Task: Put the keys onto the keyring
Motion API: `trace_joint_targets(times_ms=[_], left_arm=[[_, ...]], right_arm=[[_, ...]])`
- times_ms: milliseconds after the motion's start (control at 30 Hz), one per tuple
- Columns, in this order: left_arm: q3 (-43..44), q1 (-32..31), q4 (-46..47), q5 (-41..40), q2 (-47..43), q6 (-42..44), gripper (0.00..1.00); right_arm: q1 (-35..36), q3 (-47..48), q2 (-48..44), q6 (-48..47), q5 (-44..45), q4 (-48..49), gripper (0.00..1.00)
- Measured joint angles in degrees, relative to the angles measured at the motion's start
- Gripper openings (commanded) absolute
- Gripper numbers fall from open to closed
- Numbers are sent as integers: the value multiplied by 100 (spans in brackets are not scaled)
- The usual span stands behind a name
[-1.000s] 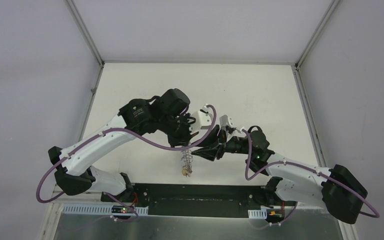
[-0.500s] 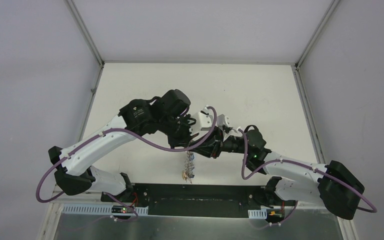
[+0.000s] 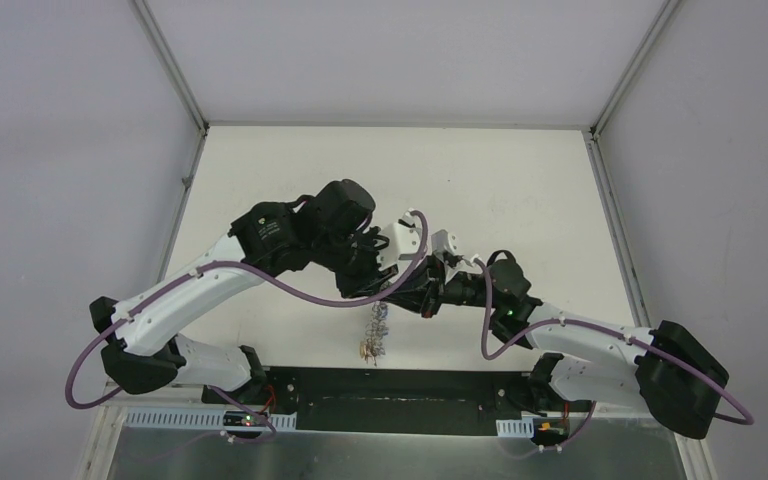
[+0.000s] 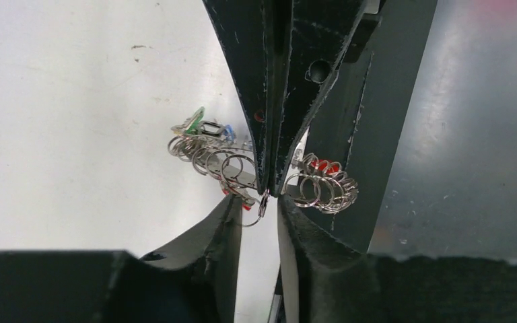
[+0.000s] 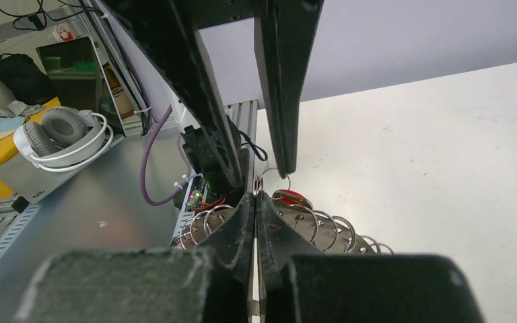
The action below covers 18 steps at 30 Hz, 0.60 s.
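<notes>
The keyring (image 3: 372, 335) hangs above the near middle of the table as a bunch of small silver rings with coloured tags. My right gripper (image 5: 255, 196) is shut on its large ring; small rings (image 5: 323, 229) fan out on both sides of the fingers. A red key head (image 5: 291, 198) sits on the ring just past the fingertips. My left gripper (image 4: 259, 202) is open, its fingers (image 4: 225, 225) straddling the right gripper's tip (image 4: 269, 190) and a small loose ring (image 4: 262, 205). I can make out a black-headed key.
The black base plate (image 3: 400, 385) and a metal shelf (image 3: 390, 450) run along the near edge under the arms. Grey enclosure walls stand left, right and behind. Headphones (image 5: 64, 138) lie off the table to the left.
My right gripper has closed on the keyring. The left arm has shifted a little left. The hanging bunch has swung slightly.
</notes>
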Motion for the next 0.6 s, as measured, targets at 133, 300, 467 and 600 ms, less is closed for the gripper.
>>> trace_joint_targets(times_ms=[133, 300, 467, 600], left_arm=[[-184, -2, 365, 4, -295, -81, 46], [-358, 0, 765, -24, -658, -387, 60], [-728, 9, 1325, -70, -968, -857, 69], [-1141, 138, 1845, -81, -1134, -1325, 73]], right_arm=[[11, -2, -4, -33, 0, -111, 0], [11, -15, -92, -61, 4, -219, 0], [11, -59, -197, -96, 9, -269, 0], [11, -72, -262, -116, 22, -343, 0]])
